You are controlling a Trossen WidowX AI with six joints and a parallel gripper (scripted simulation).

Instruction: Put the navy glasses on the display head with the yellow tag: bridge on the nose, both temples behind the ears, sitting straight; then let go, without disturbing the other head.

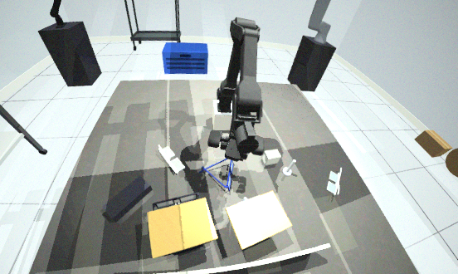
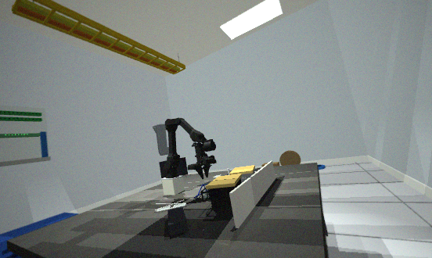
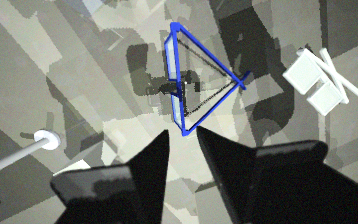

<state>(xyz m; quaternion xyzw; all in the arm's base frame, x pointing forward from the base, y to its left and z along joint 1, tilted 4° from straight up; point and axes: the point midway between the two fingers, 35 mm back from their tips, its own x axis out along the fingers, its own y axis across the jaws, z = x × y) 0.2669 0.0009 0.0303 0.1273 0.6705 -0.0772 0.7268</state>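
The navy glasses, rendered blue (image 1: 229,180) (image 3: 176,55), lie with temples folded out into a triangle on the table, in front of the arm. My gripper (image 2: 204,177) (image 3: 182,131) points down above them, partly open with nothing between its fingers. In the wrist view its fingertips are beside one corner of the blue frame; the height gap is hard to judge. Two stands with flat yellow tops, left (image 1: 193,222) (image 2: 224,181) and right (image 1: 260,220) (image 2: 243,170), are beyond the glasses. Face details and tag colours cannot be made out.
Dark glasses are at the left stand's near edge. White glasses (image 1: 171,159) (image 3: 325,100) lie left, pale glasses (image 1: 333,183) far right. A white cube (image 1: 271,157) and small white post (image 1: 287,170) (image 3: 47,139) stand right. A dark block (image 1: 128,200) lies left; a white barrier (image 2: 250,196) stands behind the stands.
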